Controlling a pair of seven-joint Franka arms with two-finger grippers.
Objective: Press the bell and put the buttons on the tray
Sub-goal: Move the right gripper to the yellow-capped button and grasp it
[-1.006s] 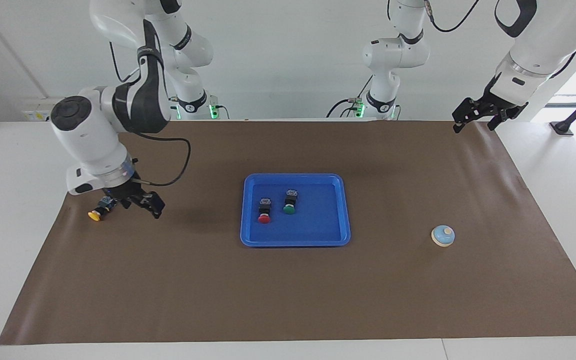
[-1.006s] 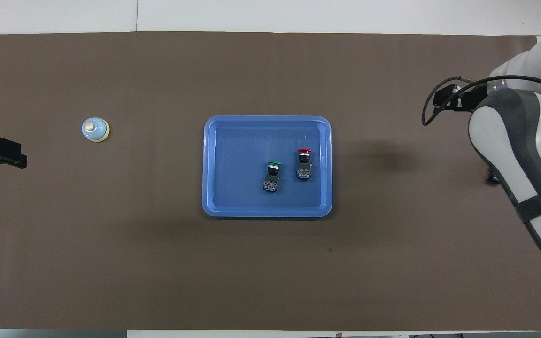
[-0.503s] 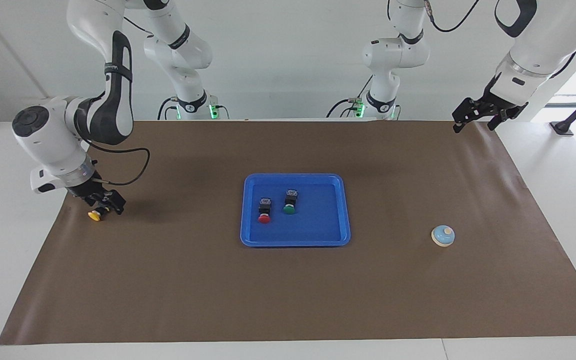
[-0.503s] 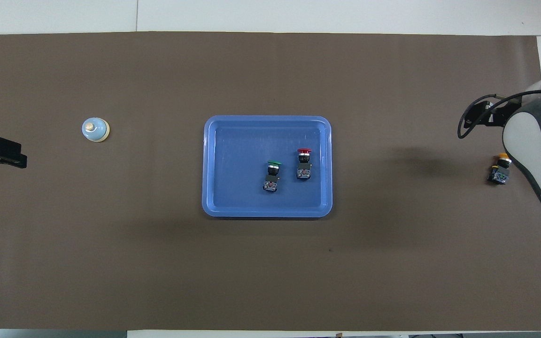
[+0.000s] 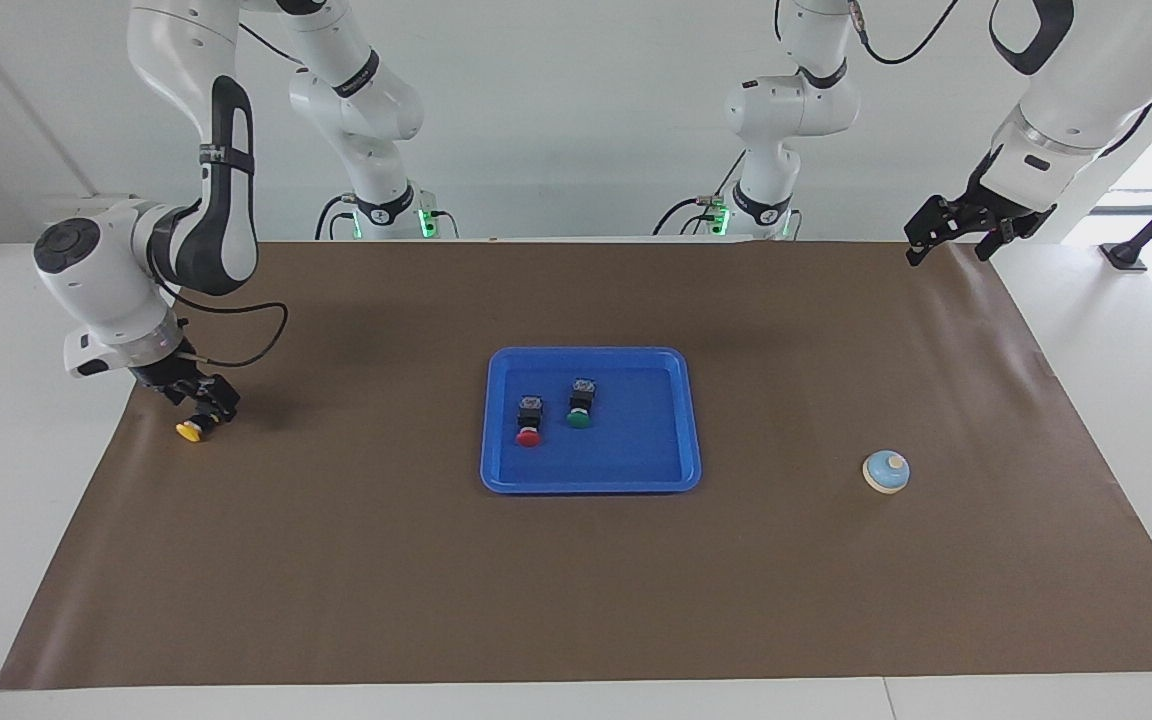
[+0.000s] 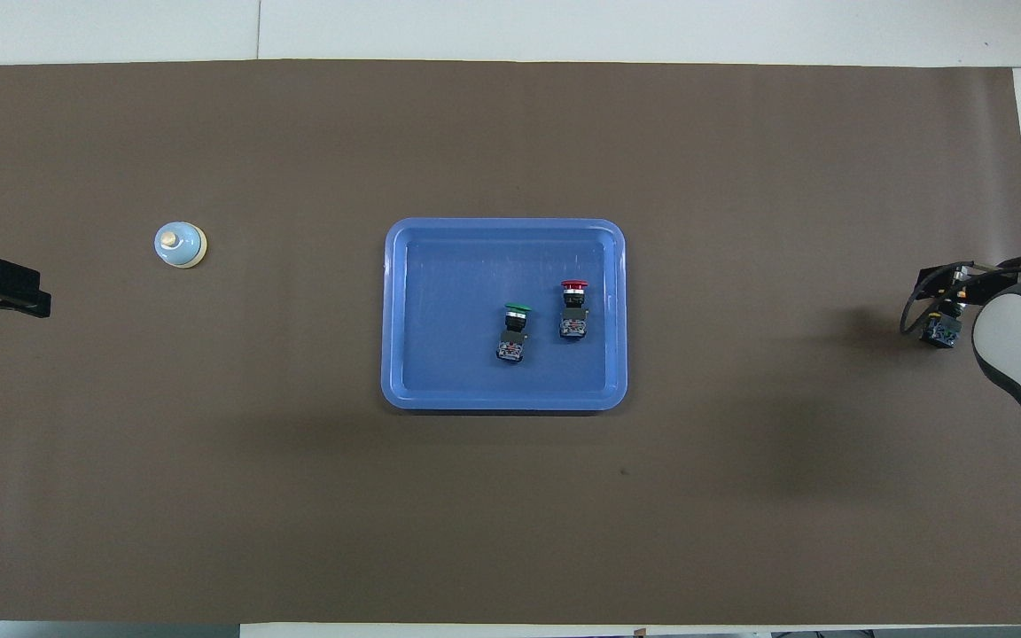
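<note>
Right gripper point(image 5: 198, 403) spread wide, lowered over yellow button point(image 5: 190, 430) near the table point(image 5: 576, 600) end, ready to grasp; left gripper point(image 5: 954, 232) released, waiting; red button point(image 5: 528, 436) and green button point(image 5: 578, 419) already on tray point(image 5: 591, 482).

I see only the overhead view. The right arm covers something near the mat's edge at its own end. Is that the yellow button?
Observer: Yes. The yellow button lies on its side on the mat, with its cap pointing away from the robots.
Operator: Where is the right gripper?
Observer: Low, right at the button's black body. I cannot tell if it touches.
Operator: And the left gripper?
Observer: It waits, raised over the mat's edge at the left arm's end, fingers open, holding nothing.
</note>
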